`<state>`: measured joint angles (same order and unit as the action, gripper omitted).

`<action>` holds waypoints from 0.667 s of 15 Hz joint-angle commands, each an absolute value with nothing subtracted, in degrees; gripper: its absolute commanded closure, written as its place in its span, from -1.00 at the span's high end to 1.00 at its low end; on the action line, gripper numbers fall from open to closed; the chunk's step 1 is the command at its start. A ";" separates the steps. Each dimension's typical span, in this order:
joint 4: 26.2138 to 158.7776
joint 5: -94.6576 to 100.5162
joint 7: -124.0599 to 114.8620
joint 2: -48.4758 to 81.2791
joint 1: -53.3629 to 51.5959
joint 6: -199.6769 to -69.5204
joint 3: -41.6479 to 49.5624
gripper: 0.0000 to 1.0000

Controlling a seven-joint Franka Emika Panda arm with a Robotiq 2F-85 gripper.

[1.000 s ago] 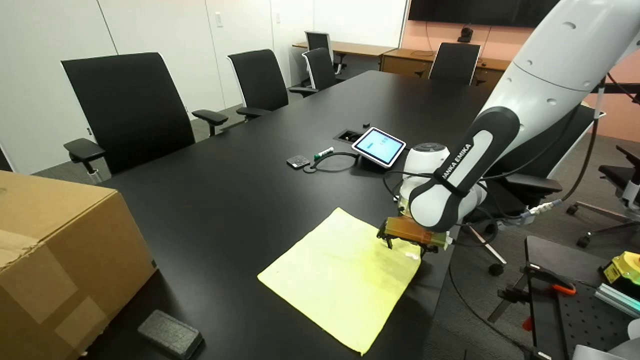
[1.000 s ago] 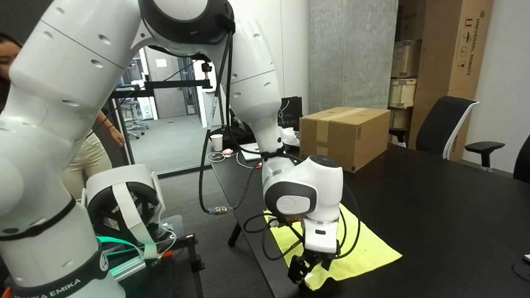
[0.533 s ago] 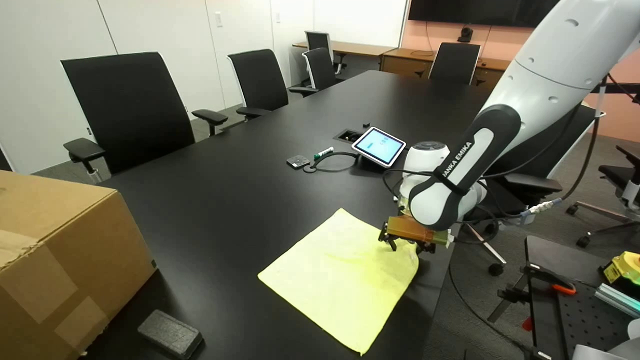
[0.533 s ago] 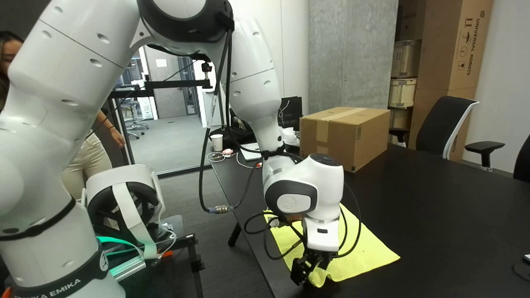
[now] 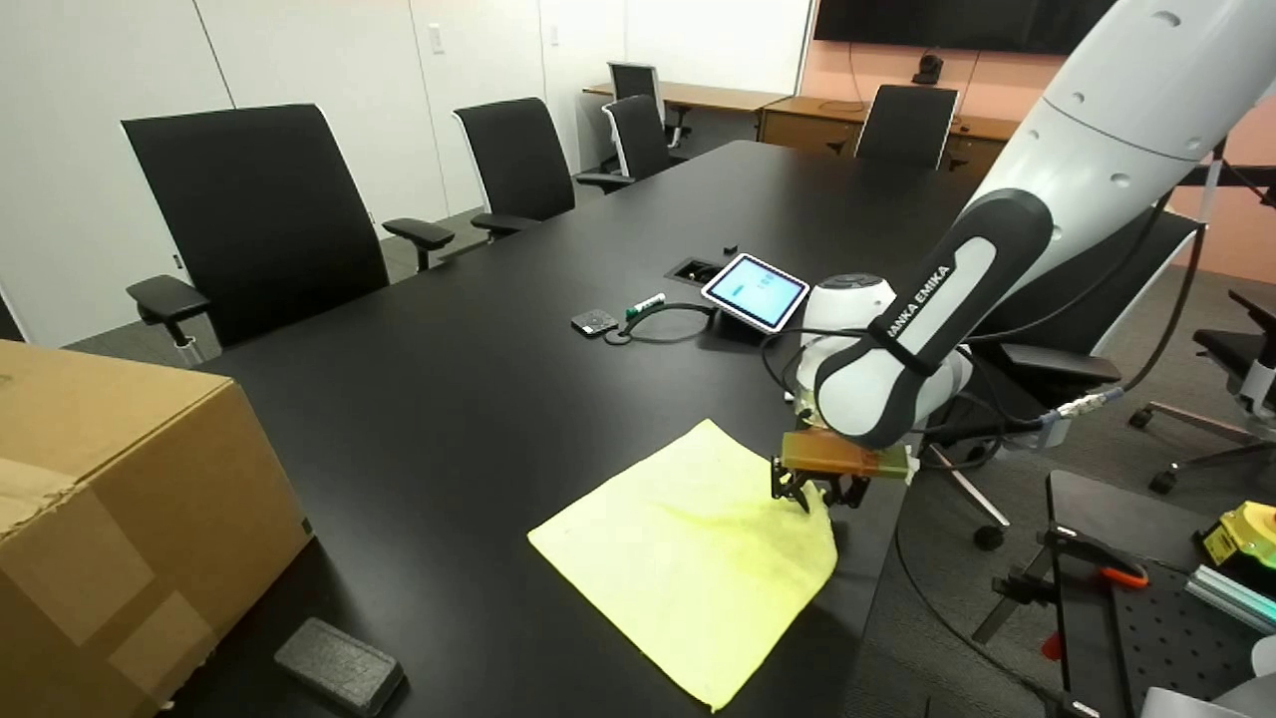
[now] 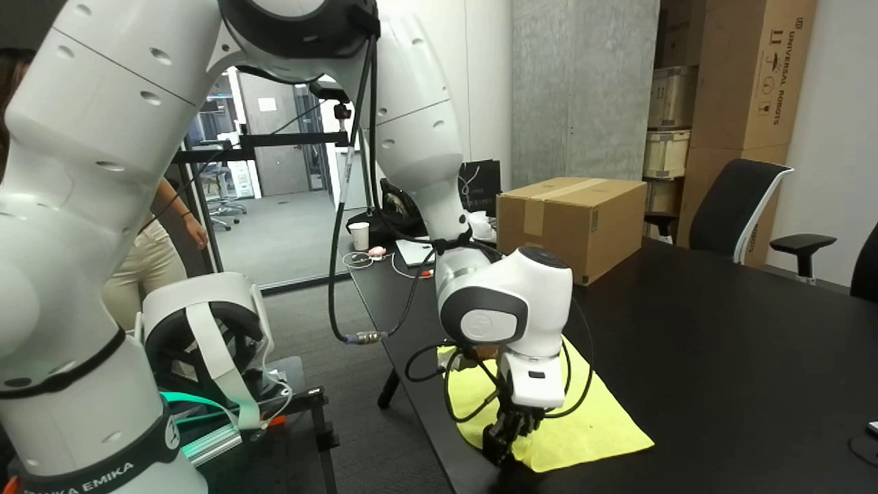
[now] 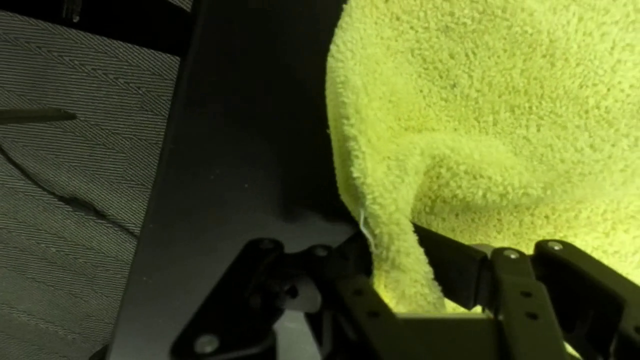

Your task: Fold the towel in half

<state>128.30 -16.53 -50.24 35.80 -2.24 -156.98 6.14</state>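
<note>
The pale yellow towel lies mostly flat on the black table, spread as a rough square, and both exterior views show it. Its corner nearest the robot is pinched and raised. My gripper is shut on that corner, low over the table. From the wrist, the towel runs up as a bunched strip between the dark fingers, with a fold bulging beside it and a small white tag thread on its edge. In an exterior view the wrist and cables partly cover the towel, and the fingertips are hard to make out.
A cardboard box and a dark eraser-like block stand on the table beyond the towel. A tablet, a marker and a small puck lie farther along. The table edge runs close beside the gripper.
My gripper has closed on the towel's corner. The corner has bunched up, and the whole cloth has slid a little toward the gripper.
</note>
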 commanded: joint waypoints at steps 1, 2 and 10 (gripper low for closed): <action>130.37 -15.15 -45.29 30.61 -2.02 -150.64 5.30 -0.78; 130.22 -14.80 -44.36 29.70 -2.23 -148.55 5.30 -0.79; 125.31 -8.76 -40.87 25.33 -3.94 -135.65 5.71 -0.76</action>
<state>127.44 -11.60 -42.33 27.25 -2.88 -139.57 5.43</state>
